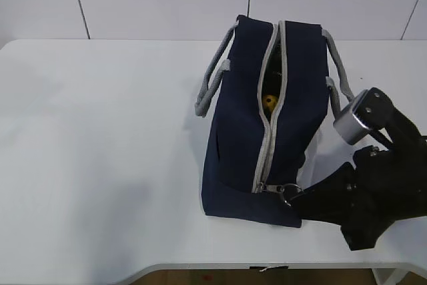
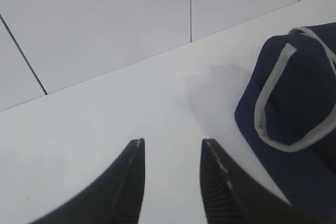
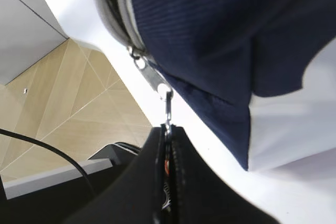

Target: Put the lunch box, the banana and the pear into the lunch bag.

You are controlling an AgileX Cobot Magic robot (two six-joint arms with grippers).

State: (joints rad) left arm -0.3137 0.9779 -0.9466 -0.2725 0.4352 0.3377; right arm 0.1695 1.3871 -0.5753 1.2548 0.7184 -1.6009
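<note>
The navy lunch bag (image 1: 240, 138) stands in the middle of the white table, grey handles on both sides. Its grey zipper (image 1: 269, 138) is undone; its edges lie close together along the near half and gape at the far half, where a bit of yellow fruit (image 1: 270, 102) shows; I cannot tell if it is the banana or the pear. The lunch box is hidden. My right gripper (image 1: 295, 195) is shut on the zipper's ring pull (image 3: 167, 113) at the bag's near end. My left gripper (image 2: 170, 145) is open and empty above bare table, left of the bag (image 2: 294, 114).
The table's front edge (image 1: 200, 268) lies just below the bag and my right arm. In the right wrist view the wooden floor (image 3: 68, 108) shows beyond that edge. A white wall stands behind the table.
</note>
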